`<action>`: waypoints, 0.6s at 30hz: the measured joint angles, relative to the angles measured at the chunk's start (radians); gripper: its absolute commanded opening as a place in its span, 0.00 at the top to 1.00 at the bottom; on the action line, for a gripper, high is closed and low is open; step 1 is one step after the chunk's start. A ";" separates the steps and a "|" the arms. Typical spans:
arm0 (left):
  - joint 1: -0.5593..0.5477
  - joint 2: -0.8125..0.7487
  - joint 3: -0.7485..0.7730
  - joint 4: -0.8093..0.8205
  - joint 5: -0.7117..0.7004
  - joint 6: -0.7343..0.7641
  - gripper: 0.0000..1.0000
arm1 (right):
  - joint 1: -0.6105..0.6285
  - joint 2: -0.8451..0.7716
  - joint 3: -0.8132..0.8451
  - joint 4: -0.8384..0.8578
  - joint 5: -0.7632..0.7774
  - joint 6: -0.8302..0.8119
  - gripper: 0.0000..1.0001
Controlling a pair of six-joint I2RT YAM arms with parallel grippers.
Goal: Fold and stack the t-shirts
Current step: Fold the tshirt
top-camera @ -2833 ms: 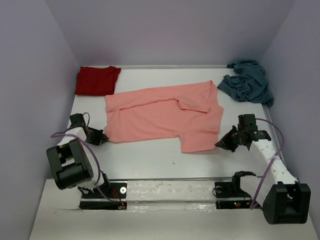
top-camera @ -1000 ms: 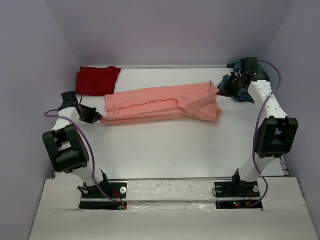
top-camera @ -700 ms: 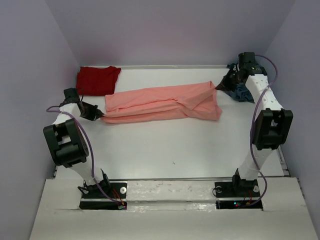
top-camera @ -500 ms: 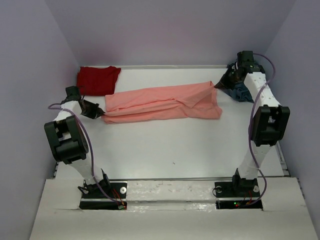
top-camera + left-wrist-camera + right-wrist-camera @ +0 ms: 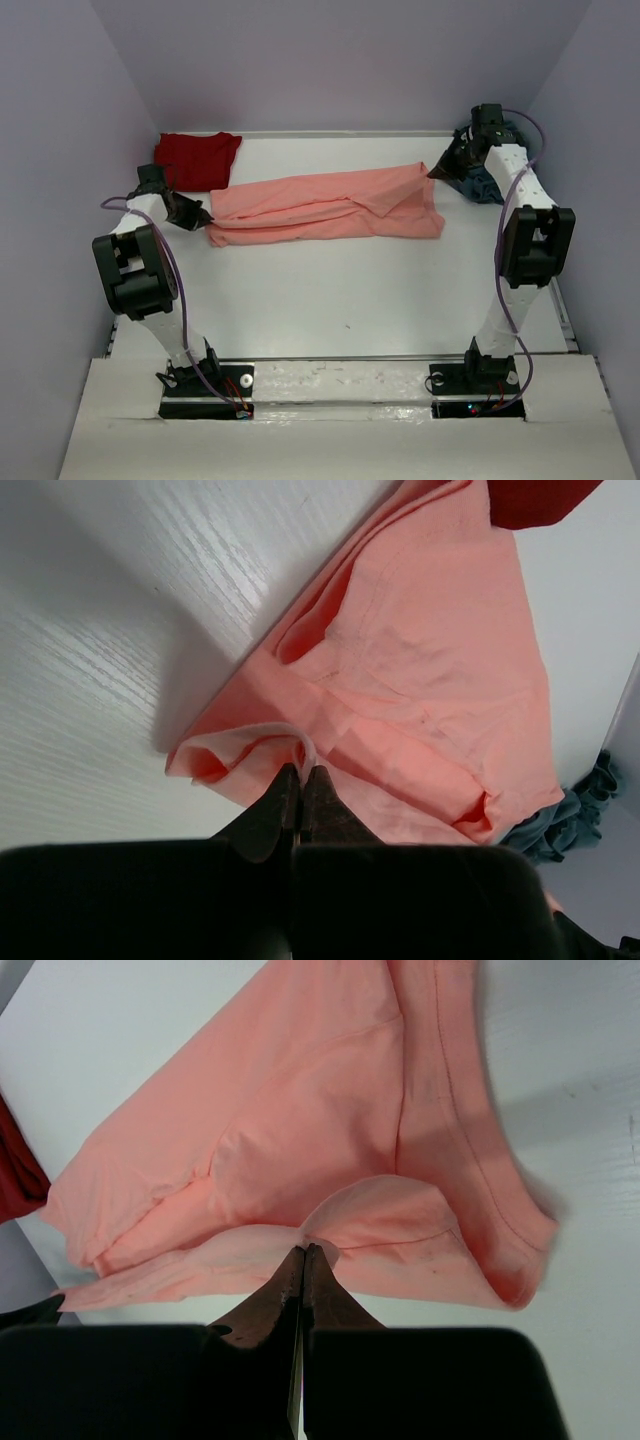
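Note:
The salmon-pink t-shirt (image 5: pixel 325 205) lies across the far half of the table, folded lengthwise into a long band. My left gripper (image 5: pixel 203 215) is shut on its left edge; the left wrist view shows a thin fold of pink cloth (image 5: pixel 300 750) pinched between the jaws. My right gripper (image 5: pixel 434 172) is shut on the shirt's far right corner; the right wrist view shows the pinched hem (image 5: pixel 305 1245). The dark red t-shirt (image 5: pixel 196 160) lies folded at the far left corner. The teal-blue t-shirt (image 5: pixel 480 182) is crumpled at the far right, mostly hidden behind my right arm.
Lilac walls close in the table on the left, back and right. The white table (image 5: pixel 340 290) stretches between the pink shirt and the arm bases at the near edge.
Both grippers carried the pink shirt's near edge to the far side, folding it in half lengthwise. In the last second they moved a little further back, tightening the fold.

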 measured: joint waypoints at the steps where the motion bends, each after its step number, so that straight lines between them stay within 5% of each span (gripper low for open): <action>1: 0.000 0.002 0.003 -0.002 -0.002 0.000 1.00 | 0.000 0.004 0.000 0.002 0.000 -0.001 1.00; 18: 0.000 0.060 0.103 -0.048 -0.020 0.009 1.00 | 0.000 0.111 0.116 0.007 0.023 -0.020 1.00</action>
